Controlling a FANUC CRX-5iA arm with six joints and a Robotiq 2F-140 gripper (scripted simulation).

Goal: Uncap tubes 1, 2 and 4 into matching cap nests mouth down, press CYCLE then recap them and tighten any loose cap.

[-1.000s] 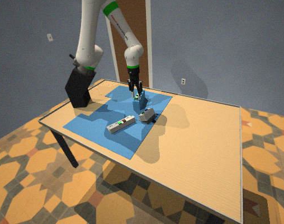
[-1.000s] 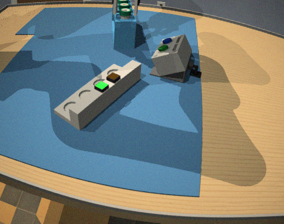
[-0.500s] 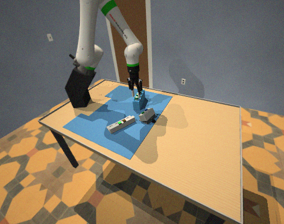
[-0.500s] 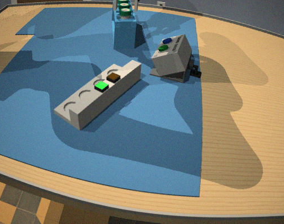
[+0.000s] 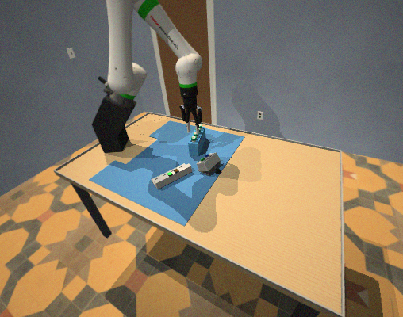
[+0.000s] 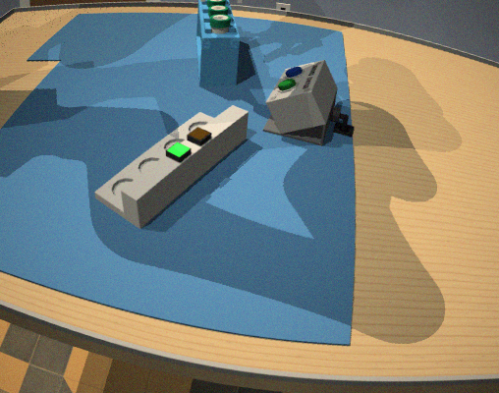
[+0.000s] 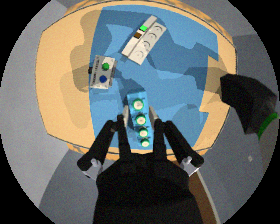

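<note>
The blue decapping station (image 5: 198, 144) (image 6: 218, 58) (image 7: 134, 98) stands at the back of the blue mat (image 6: 135, 248). All of its tubes carry green caps (image 6: 220, 21) (image 7: 141, 120). My gripper (image 5: 192, 128) (image 7: 138, 110) hangs right above the station's far end, fingers open on either side of the cap row, holding nothing. The grey cap tray (image 5: 171, 175) (image 6: 159, 189) (image 7: 144, 38) has empty nests; its green lamp (image 6: 178, 151) is lit and its amber lamp (image 6: 199, 135) is dark. The small desk (image 5: 209, 162) (image 6: 306, 105) (image 7: 103, 73) carries the blue key (image 6: 293, 71) and the green key (image 6: 286, 84).
The arm's black base (image 5: 110, 126) (image 7: 250, 100) stands midway along the table's left edge. The wooden table (image 5: 291, 200) has a raised rim, and a small dark part (image 6: 343, 122) sticks out behind the desk.
</note>
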